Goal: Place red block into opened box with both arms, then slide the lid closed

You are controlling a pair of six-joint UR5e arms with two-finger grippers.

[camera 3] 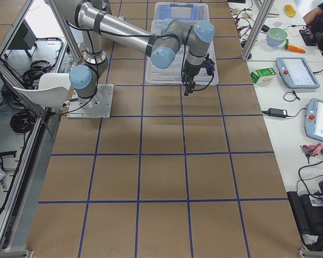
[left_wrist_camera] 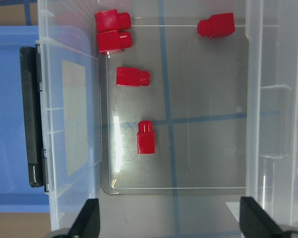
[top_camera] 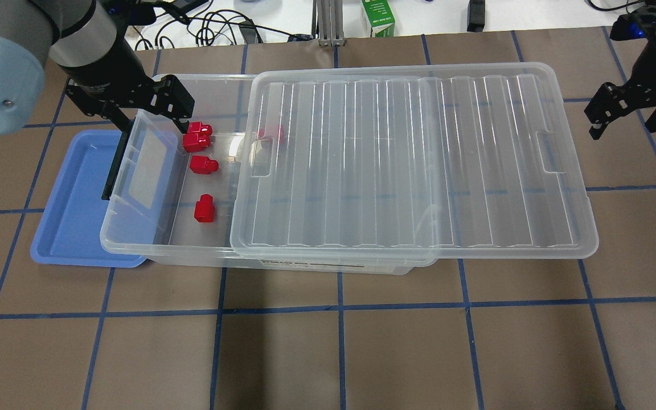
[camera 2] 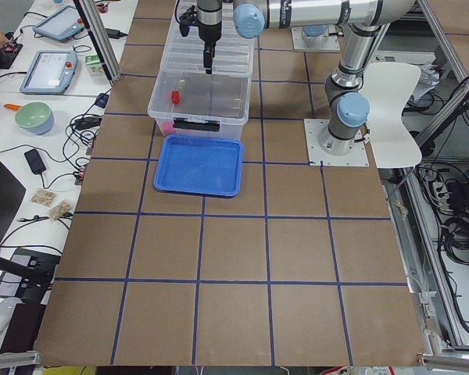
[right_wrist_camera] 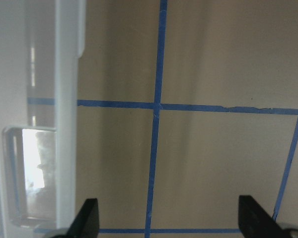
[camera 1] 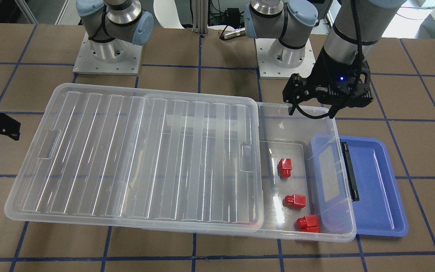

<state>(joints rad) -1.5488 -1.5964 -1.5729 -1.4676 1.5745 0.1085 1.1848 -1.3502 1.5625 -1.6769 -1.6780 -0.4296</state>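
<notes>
Left pincer (left_wrist_camera: 170, 218) apart over box (camera 1: 315, 236); right pincer (right_wrist_camera: 168, 218) apart over desk (right_wrist_camera: 213, 163).
Left wrist view showed five blocks (left_wrist_camera: 132, 77); front view showed four, beside the lid (camera 1: 145, 158).

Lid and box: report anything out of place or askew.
The lid sits slid toward the robot's right, overhanging the box, whose latch end overlaps the blue tray. Nothing looks spilled or damaged.

brown table (top_camera: 328, 353) gridded with blue tape (top_camera: 339, 307) — white benches (camera 3: 290, 140) alongside.
</notes>
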